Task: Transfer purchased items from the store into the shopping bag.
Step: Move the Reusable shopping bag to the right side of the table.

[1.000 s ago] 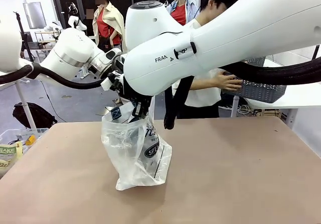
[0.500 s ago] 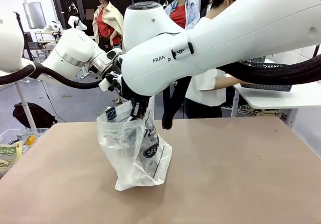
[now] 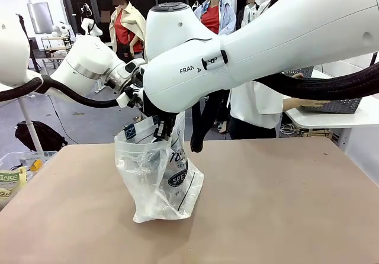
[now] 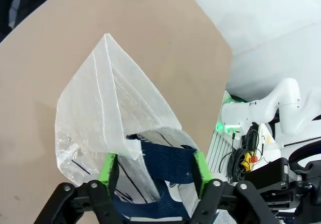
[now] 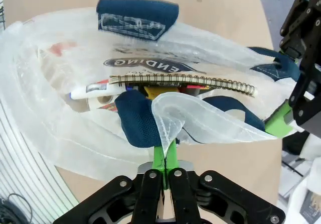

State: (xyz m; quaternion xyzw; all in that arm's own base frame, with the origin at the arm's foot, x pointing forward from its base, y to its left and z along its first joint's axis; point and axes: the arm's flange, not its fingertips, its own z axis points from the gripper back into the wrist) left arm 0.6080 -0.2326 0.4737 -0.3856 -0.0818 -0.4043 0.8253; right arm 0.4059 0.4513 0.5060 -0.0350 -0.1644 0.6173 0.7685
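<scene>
So the shopping bag stands on the tabletop, a bit left of centre. Both grippers sit right at its top edge, left gripper straddling a strap handle. A spiral notebook lies inside the bag. The basket sits on a side table far right, behind the tabletop.

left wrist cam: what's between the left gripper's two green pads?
In the left wrist view, the shopping bag's navy handle strap spans the gap between the left gripper's open pads.
</scene>
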